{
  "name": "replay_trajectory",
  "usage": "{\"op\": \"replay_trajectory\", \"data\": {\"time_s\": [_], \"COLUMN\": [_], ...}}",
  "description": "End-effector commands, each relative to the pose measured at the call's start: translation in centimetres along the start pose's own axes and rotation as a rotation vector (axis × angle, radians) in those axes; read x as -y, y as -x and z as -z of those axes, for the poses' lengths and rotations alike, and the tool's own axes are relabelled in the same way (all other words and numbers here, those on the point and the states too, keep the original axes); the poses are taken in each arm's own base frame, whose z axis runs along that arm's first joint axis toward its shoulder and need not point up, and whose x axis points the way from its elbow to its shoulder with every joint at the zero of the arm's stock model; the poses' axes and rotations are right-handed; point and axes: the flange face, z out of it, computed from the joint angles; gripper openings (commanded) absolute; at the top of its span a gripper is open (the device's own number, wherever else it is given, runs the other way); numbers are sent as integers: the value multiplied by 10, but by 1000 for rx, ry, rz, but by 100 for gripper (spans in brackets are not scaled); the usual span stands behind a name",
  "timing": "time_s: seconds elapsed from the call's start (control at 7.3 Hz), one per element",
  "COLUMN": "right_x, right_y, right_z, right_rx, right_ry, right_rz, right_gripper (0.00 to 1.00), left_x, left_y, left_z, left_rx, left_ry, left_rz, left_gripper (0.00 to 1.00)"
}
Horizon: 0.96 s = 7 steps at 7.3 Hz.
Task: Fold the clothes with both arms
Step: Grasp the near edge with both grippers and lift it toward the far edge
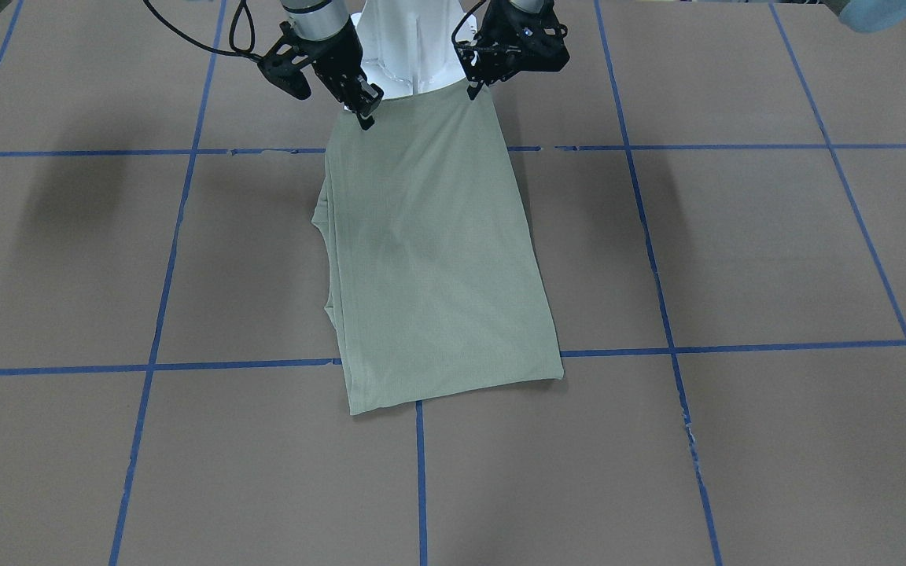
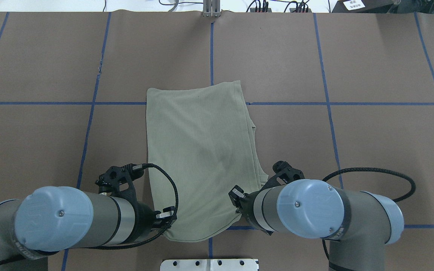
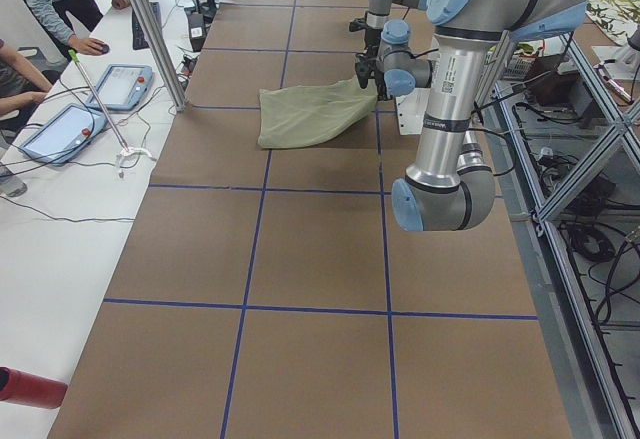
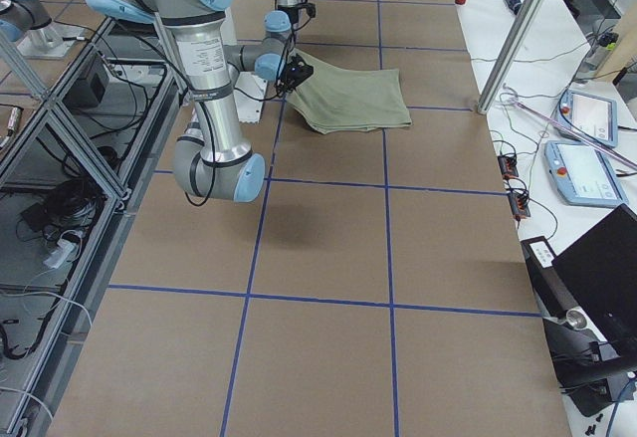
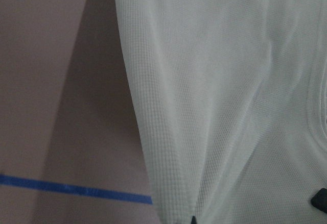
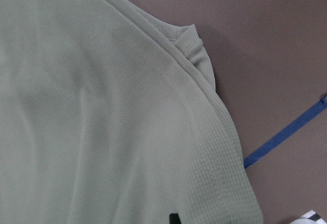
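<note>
so l hand (image 1: pixel 475 90) & r hand (image 1: pixel 364 117) pinch shirt (image 1: pixel 429 259) by near corners.

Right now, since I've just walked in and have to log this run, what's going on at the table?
The robot is partway through folding a sage-green shirt, which is already narrowed into a long strip. The left gripper and the right gripper each pinch a corner of the end nearest the robot and hold it raised off the table. The far end lies flat on the brown surface. The crosswise fold is not yet made.
</note>
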Motion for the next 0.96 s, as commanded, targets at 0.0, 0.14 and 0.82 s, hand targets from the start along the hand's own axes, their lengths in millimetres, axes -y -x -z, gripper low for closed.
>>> {"op": "replay_trajectory", "data": {"time_s": [0.0,0.14,0.82], "right_x": [-1,14,85], "right_y": [0,12,136], "right_z": [2,0,-9], "right_rx": [14,32,134], "right_ry": [-4,-41,-200], "right_rz": [8,0,91], "right_gripper": [0,0,0], "left_x": [-7,0,149], "left_y": [-1,-1,-37], "left_z": [11,10,-12], "left_rx": [11,12,47], "left_ry": [10,-2,-242], "left_rz": [4,11,139], "left_gripper": [0,0,0]}}
